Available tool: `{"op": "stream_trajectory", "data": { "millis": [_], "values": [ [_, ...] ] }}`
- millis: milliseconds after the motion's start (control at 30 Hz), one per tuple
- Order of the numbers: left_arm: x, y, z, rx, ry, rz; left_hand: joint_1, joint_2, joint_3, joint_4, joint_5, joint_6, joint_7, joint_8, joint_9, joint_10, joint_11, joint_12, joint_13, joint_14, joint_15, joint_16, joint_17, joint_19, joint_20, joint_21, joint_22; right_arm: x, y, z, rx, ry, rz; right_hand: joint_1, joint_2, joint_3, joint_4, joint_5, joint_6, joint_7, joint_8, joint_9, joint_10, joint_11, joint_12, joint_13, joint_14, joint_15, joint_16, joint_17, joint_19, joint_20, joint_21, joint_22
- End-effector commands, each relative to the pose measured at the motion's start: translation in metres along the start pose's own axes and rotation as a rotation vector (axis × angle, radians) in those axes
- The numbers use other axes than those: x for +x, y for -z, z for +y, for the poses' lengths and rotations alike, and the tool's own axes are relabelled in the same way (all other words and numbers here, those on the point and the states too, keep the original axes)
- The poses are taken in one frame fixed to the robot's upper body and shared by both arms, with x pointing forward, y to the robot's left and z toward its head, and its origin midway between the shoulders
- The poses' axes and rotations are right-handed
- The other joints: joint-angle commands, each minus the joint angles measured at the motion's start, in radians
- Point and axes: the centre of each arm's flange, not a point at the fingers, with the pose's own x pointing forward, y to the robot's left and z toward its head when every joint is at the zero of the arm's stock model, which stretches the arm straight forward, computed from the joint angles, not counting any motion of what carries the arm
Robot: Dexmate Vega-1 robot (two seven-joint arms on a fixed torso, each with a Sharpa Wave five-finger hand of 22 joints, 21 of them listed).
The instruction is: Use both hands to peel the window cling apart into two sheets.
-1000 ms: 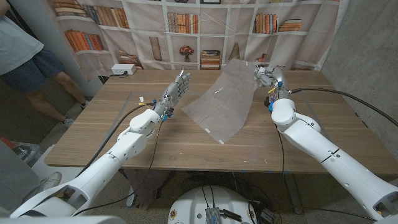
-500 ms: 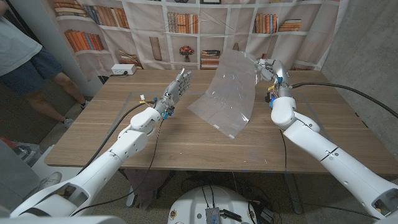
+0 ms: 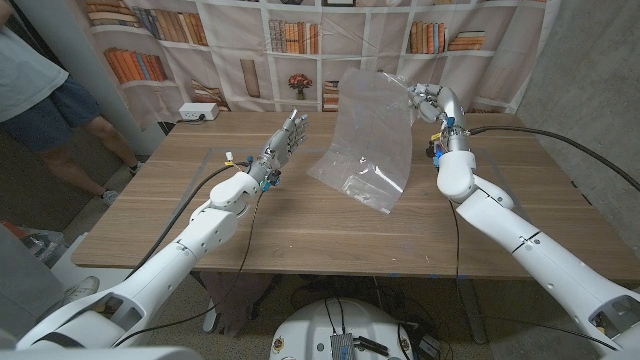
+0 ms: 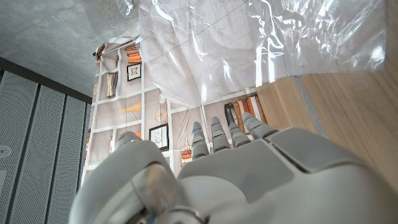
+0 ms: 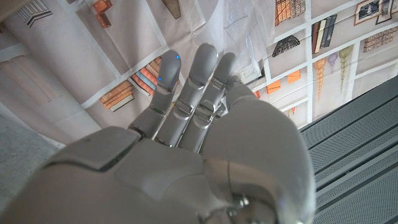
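Clear window cling (image 3: 366, 140) hanging above the wooden table (image 3: 300, 225), pinched at its upper corner by the right hand (image 3: 428, 103) — lower edge close over the tabletop, contact not discernible. Left hand (image 3: 283, 143) raised beside the sheet, fingers (image 4: 214, 134) straight and apart, holding nothing. No containers noted — bookshelf-print backdrop (image 3: 300, 45) behind.

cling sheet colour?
Clear, see-through with glossy wrinkles: window cling. Best in head view.
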Motion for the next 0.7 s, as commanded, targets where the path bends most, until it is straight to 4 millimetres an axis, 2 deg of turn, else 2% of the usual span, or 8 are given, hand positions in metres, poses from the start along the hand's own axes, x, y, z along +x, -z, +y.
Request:
{"op": "stream_trajectory", "data": {
  "millis": [33, 233, 433, 700],
  "values": [
    [-0.004, -0.002, 0.001, 0.002, -0.005, 0.001, -0.001, 0.000, -0.006, 0.000, 0.000, 0.008, 0.001, -0.003, 0.002, 0.007, -0.001, -0.002, 0.003, -0.009, -0.009, 0.006, 0.003, -0.006, -0.009, 0.009, 0.006, 0.008, 0.006, -0.004, 0.100, -0.010, -0.038, -0.005, 0.005, 0.021, 0.018, -0.005, -0.019, -0.003, 0.011, 0.027, -0.008, -0.001, 0.000, 0.018, -0.014, -0.046, 0.005, 0.002, -0.011, -0.157, 0.006, -0.001],
    [-0.003, -0.002, 0.000, 0.004, -0.002, 0.004, -0.001, 0.000, -0.007, 0.001, 0.000, 0.009, 0.003, -0.003, 0.002, 0.006, -0.001, -0.003, 0.003, -0.010, -0.008, 0.006, 0.003, -0.006, -0.009, 0.008, 0.006, 0.010, 0.010, -0.007, 0.154, 0.009, -0.032, -0.008, 0.004, 0.030, 0.024, -0.005, -0.024, -0.005, 0.015, 0.042, -0.009, -0.001, 0.003, 0.027, -0.018, -0.046, 0.007, 0.003, -0.016, -0.157, 0.008, -0.003],
    [-0.003, -0.006, 0.000, 0.011, 0.002, 0.000, -0.001, 0.000, -0.007, 0.001, 0.000, 0.009, 0.003, -0.003, 0.002, 0.007, 0.000, -0.003, 0.003, -0.010, -0.008, 0.006, 0.003, -0.006, -0.009, 0.009, 0.006, 0.010, 0.010, -0.009, 0.126, 0.022, -0.041, -0.010, 0.003, 0.033, 0.027, -0.006, -0.024, -0.005, 0.018, 0.051, -0.008, -0.002, 0.006, 0.033, -0.018, -0.046, 0.010, 0.005, -0.018, -0.157, 0.010, -0.002],
    [-0.004, -0.023, 0.005, 0.045, 0.011, -0.022, -0.001, 0.000, -0.008, 0.001, 0.000, 0.010, 0.001, -0.003, 0.002, 0.008, -0.001, -0.002, 0.003, -0.010, -0.008, 0.006, 0.003, -0.006, -0.009, 0.009, 0.006, 0.011, 0.011, -0.014, 0.103, 0.047, -0.058, -0.015, 0.000, 0.037, 0.033, -0.006, -0.023, -0.006, 0.022, 0.064, -0.010, -0.002, 0.007, 0.041, -0.022, -0.046, 0.011, 0.005, -0.022, -0.157, 0.012, -0.003]
  ]
}}
